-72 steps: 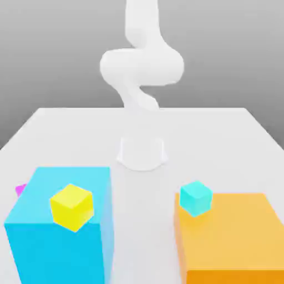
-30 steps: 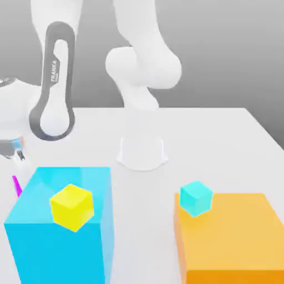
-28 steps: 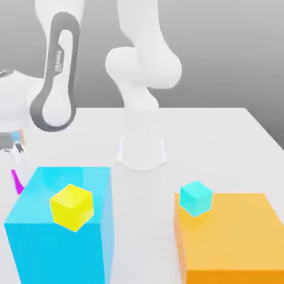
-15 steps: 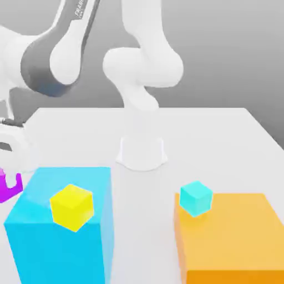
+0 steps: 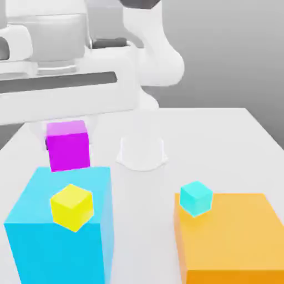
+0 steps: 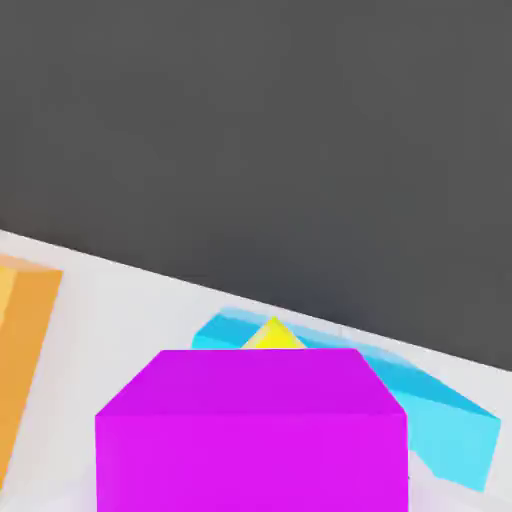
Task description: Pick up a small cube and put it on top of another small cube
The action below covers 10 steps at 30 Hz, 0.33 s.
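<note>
**Magenta cube held aloft above the big cyan block**

While the white arm stretches across the upper left of the exterior view, the magenta small cube hangs just under it, at the left of the frame and clear of the desk. The hand sits directly above the cube; its fingers are pale and mostly hidden by the cube and the arm, but the cube stays in the air beneath them, so the hand is closed on it. In the hand view the same cube fills the lower middle of the frame, its top face and one side face showing.

Below and in front of the cube in the exterior view stands the big cyan block, at the lower left, with the small yellow cube resting on its top. At the lower right is the big orange block, and the small cyan cube sits at its upper left corner. The arm's round base stands on the desk at the centre of the frame, between the two big blocks and farther back.
</note>
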Tool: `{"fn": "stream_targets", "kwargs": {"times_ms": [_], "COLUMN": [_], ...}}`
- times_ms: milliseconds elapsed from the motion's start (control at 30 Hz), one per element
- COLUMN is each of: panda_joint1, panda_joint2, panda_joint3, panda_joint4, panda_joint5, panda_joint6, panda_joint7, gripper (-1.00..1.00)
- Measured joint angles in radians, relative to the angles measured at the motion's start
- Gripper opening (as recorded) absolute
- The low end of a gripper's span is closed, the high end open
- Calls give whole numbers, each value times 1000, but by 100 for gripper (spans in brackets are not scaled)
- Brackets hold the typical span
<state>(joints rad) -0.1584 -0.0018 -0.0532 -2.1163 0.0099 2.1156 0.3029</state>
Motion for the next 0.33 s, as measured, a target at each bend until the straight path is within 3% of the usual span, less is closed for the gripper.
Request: {"fn": "stream_targets", "kwargs": {"times_ms": [33,233,333], "panda_joint1": [-6,-24,-24], "panda_joint2": [13,19,-11], "panda_joint3": [2,7,21], "panda_joint4": [-20,-31,18], "panda_joint5": [-1,-5,-9], "panda_joint6": [32,48,-29], "panda_joint7": [-1,1,3], "gripper": [100,100,100]}}
